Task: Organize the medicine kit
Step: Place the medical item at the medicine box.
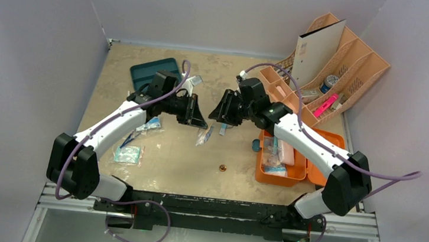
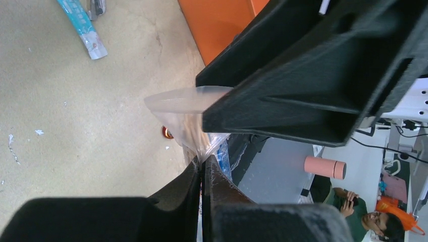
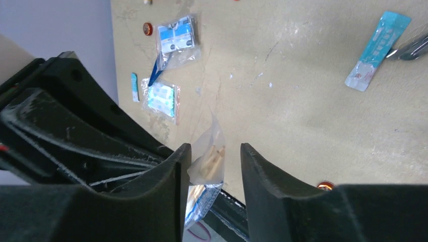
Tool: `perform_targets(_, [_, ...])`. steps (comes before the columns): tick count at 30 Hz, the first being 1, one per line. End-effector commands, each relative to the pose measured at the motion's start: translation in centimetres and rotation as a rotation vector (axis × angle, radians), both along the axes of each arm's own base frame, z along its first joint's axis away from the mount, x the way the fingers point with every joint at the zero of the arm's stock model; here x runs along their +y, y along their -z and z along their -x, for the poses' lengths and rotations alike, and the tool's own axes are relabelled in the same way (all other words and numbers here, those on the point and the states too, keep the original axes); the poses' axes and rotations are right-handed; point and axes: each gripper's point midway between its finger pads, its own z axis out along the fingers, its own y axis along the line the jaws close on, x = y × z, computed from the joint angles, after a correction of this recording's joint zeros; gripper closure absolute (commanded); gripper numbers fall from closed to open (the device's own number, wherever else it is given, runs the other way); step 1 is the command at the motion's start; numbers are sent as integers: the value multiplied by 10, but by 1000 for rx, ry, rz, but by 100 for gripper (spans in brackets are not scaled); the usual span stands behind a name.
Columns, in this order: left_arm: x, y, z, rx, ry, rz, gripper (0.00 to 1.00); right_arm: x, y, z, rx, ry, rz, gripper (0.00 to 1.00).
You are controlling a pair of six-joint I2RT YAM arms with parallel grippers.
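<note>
I record the left tool clamped together on a clear plastic pouch, held above the tabletop. The right tool straddles that pouch with its fingers apart; I cannot confirm contact. The orange medicine kit lies open at the tabletop's right, partly hidden by the right arm.

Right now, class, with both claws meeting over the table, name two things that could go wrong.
1. The left claw pinches only a thin edge of the clear pouch; it might slip or tear.
2. The right claw straddles the pouch, jaws apart; if the left lets go too soon, the pouch would likely drop onto the table, short of the medicine kit.
</note>
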Motion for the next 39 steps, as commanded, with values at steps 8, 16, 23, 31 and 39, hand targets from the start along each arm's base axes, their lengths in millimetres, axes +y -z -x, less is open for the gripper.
perform_targets(8, [-2, -20, 4, -66, 49, 39, 98, 5, -17, -3, -32, -15, -1, 92])
perform_targets(16, [8, -48, 14, -92, 36, 5, 42, -20, -26, 11, -72, -44, 91, 100])
perform_targets(23, [29, -42, 11, -155, -17, -131, 20, -80, -54, 25, -168, -36, 299, 100])
perform_targets(31, [58, -25, -7, -238, -122, -311, 16, -175, -87, 41, -253, 99, 619, 100])
perform_targets(39, [72, 10, -11, -218, -117, -425, 15, -217, -61, 48, -150, 133, 806, 100])
